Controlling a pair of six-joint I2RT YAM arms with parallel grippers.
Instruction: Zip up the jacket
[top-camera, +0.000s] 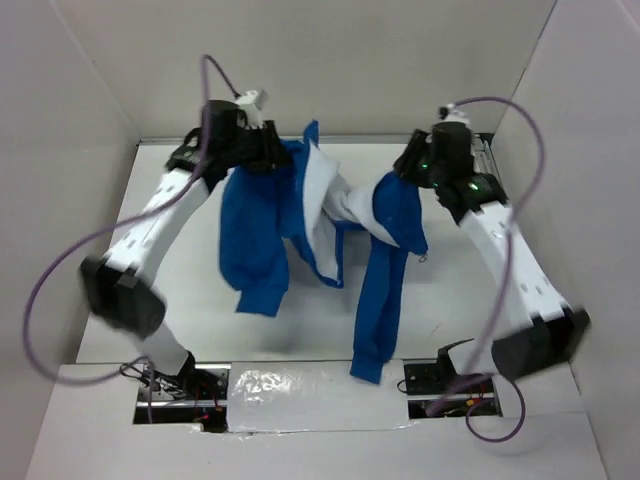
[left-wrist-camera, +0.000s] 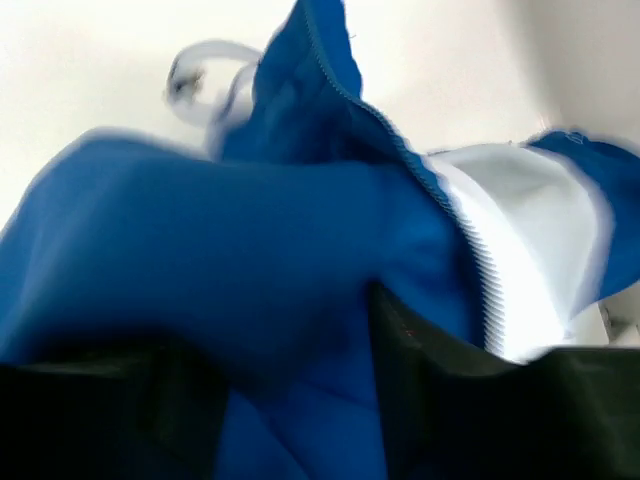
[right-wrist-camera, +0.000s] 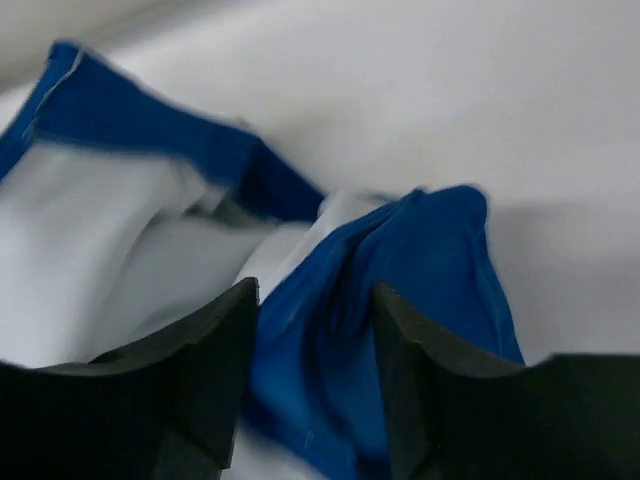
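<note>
The bright blue jacket (top-camera: 262, 225) hangs bunched between my two grippers above the white table (top-camera: 455, 290), its white lining (top-camera: 322, 205) twisted in the middle and both sleeves drooping toward me. My left gripper (top-camera: 268, 150) is at the jacket's left shoulder. In the left wrist view its jaws (left-wrist-camera: 290, 335) stand apart with blurred blue cloth (left-wrist-camera: 250, 240) between them and pale zipper teeth (left-wrist-camera: 487, 275) beside. My right gripper (top-camera: 408, 172) is at the right shoulder. In its wrist view the fingers (right-wrist-camera: 315, 300) stand apart around a blue fold (right-wrist-camera: 400, 270).
White walls (top-camera: 90, 90) close in the table on the left, back and right. Purple cables (top-camera: 60, 270) loop off both arms. A crinkled clear patch (top-camera: 300, 392) lies at the near edge between the arm bases.
</note>
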